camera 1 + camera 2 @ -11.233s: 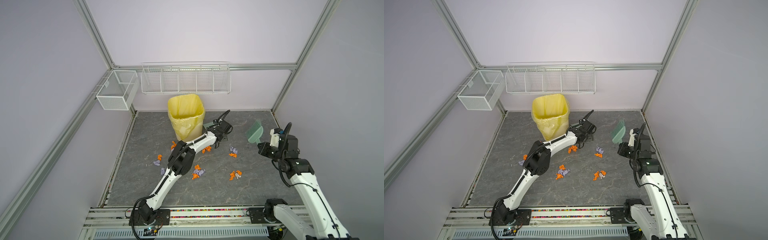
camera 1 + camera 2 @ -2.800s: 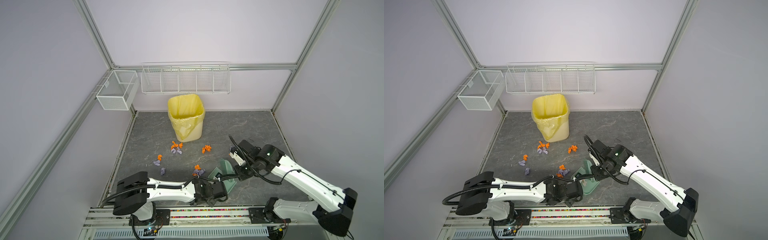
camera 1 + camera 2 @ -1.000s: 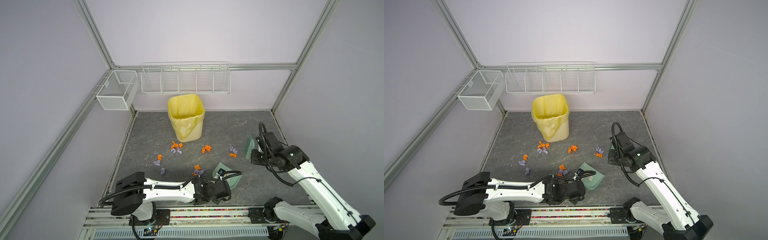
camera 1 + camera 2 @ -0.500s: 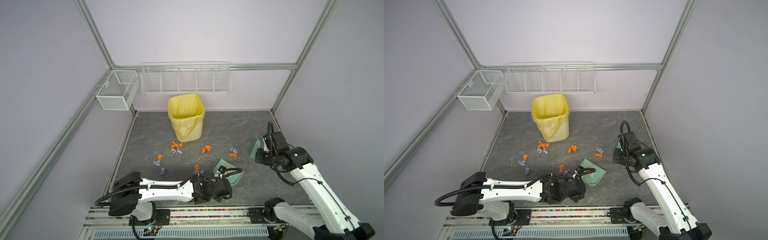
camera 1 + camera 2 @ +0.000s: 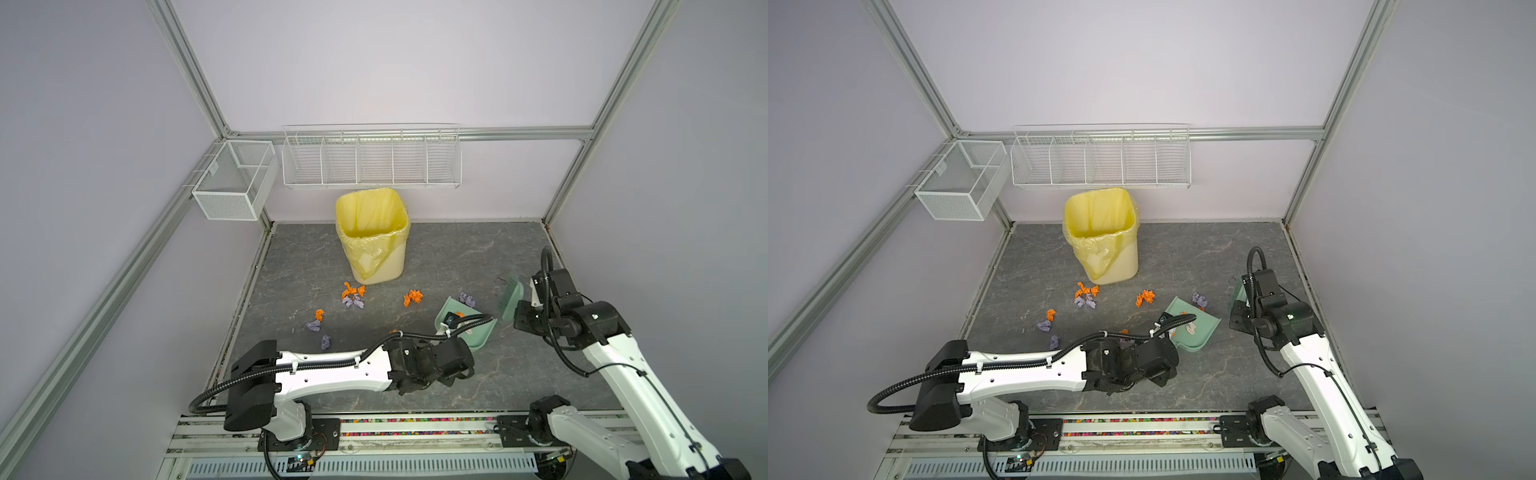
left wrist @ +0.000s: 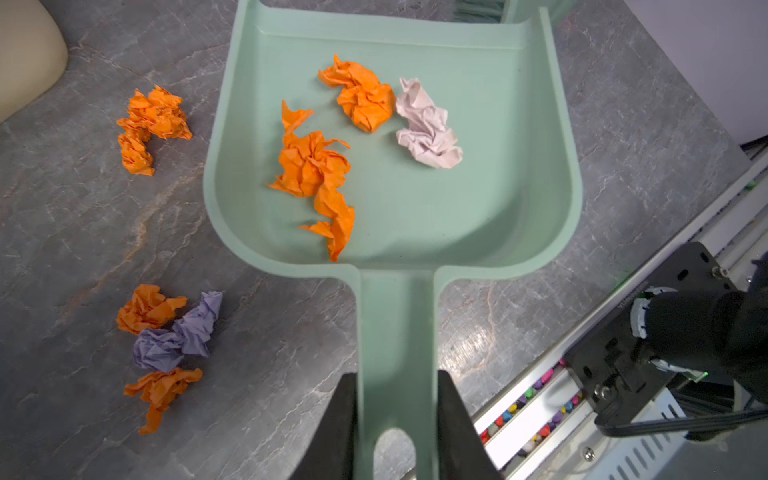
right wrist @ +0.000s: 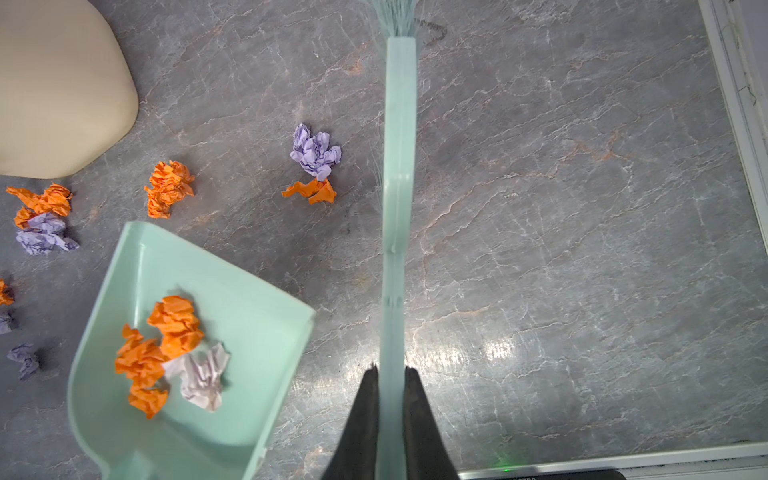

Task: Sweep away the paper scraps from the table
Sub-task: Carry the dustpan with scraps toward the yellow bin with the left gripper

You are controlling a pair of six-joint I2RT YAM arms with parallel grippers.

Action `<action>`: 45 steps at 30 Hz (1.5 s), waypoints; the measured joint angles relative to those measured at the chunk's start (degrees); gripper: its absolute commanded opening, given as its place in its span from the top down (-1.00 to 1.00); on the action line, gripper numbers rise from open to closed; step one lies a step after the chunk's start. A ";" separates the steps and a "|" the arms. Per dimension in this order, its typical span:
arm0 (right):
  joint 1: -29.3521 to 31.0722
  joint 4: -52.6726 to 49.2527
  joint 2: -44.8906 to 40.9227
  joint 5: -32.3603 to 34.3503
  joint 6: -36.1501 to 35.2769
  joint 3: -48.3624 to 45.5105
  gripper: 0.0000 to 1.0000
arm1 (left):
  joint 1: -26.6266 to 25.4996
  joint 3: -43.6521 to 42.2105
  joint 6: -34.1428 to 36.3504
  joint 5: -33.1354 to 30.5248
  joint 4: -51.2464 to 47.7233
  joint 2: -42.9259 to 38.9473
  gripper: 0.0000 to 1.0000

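Paper scraps [image 5: 348, 291], crumpled orange and lilac wads, lie in a loose left-to-right band on the dark grey veined counter [image 5: 457, 257]; a few sit in the mint-green plastic dustpan [image 6: 478, 216], the longest orange one stretched toward its handle. The left tool [image 6: 397, 374] grasps that handle; the right tool [image 7: 390, 368] is clenched on the mint-green brush [image 7: 400, 166], bristles pointing away.

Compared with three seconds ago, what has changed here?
The right gripper swung the mint-green bristle brush away from the mint-green plastic dustpan, out to the right; the left gripper eased the dustpan rearward. Both grips, the yellow-lined cream bin and loose crumpled paper scraps stayed.
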 measured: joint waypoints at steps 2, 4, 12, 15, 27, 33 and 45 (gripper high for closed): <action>-0.04 0.11 -0.13 -0.02 0.00 -0.37 0.87 | 1.40 0.48 0.00 0.26 -0.33 -0.15 0.97; -0.07 0.20 -0.33 -0.15 0.00 -0.63 0.87 | 2.45 0.92 0.28 0.24 -0.59 -0.48 0.97; -0.20 1.09 -1.77 -1.33 0.02 -1.57 0.87 | 4.59 6.34 2.38 0.76 -2.45 -1.79 0.96; -0.20 1.46 -1.84 -1.42 0.02 -1.64 0.86 | 6.05 8.52 2.99 1.16 -3.54 -1.79 0.96; -0.20 3.69 -4.15 -1.42 -0.96 -2.86 0.86 | 12.24 16.92 6.10 5.07 -6.45 -1.77 0.96; -0.20 4.00 -3.58 -1.44 -1.70 -2.86 0.87 | 16.37 21.29 7.76 7.87 -7.21 -1.60 0.96; -0.20 4.96 -3.43 -1.46 -1.70 -2.86 0.86 | 24.65 32.41 12.55 12.83 -10.80 2.58 0.96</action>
